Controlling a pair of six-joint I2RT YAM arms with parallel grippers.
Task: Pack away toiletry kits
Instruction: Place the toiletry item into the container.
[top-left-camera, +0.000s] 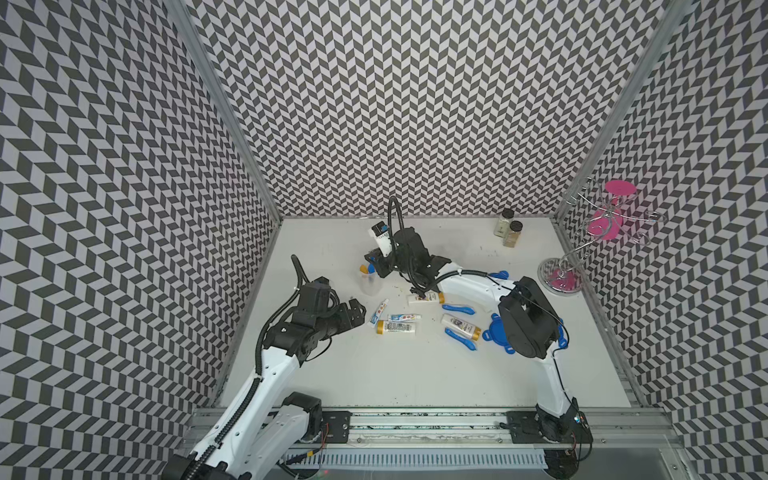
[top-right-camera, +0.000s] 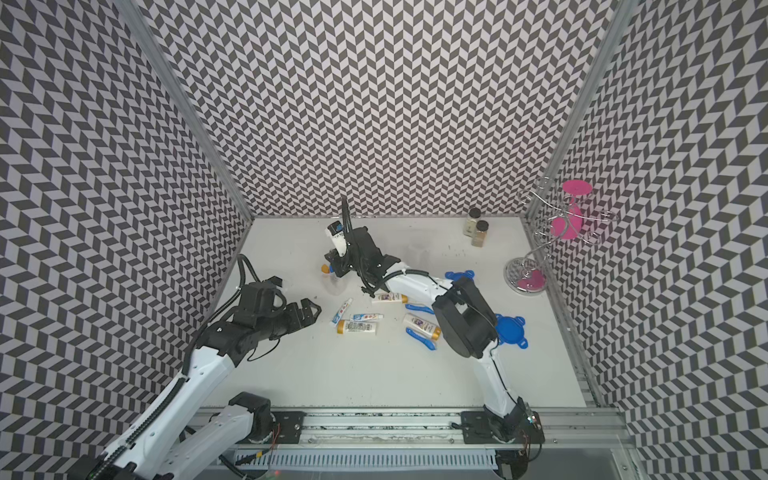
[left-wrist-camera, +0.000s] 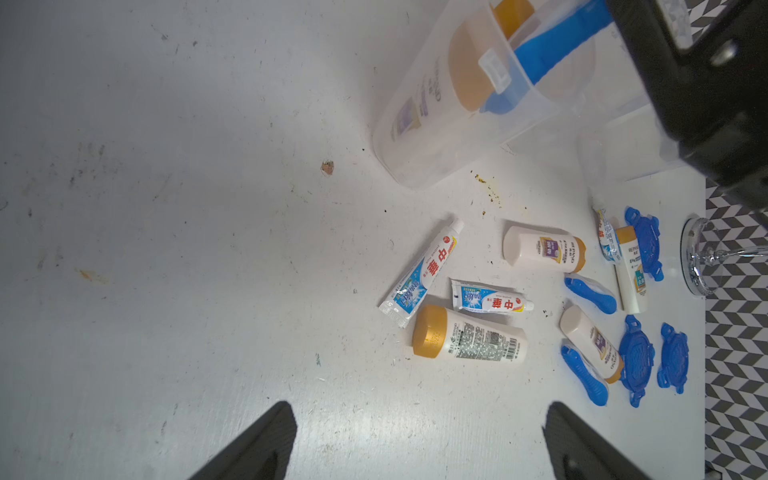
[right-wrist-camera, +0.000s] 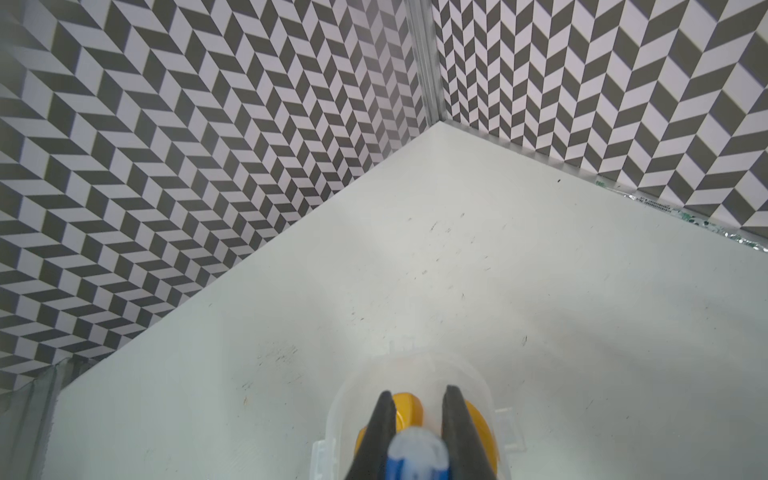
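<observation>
One blue toothbrush, seemingly, clenched in right end effector, dipping into clear cup; left end effector spread wide, empty, over desk.

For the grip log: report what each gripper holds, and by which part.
Right gripper: blue toothbrush, pinched at its upper end, lower end inside the clear cup. Left gripper: open, holds nothing.

At the clear cup, the blue toothbrush is blurred and cut off by the right wrist view's edge. Well apart from it, a blue lid is partly hidden by the right arm.
</observation>
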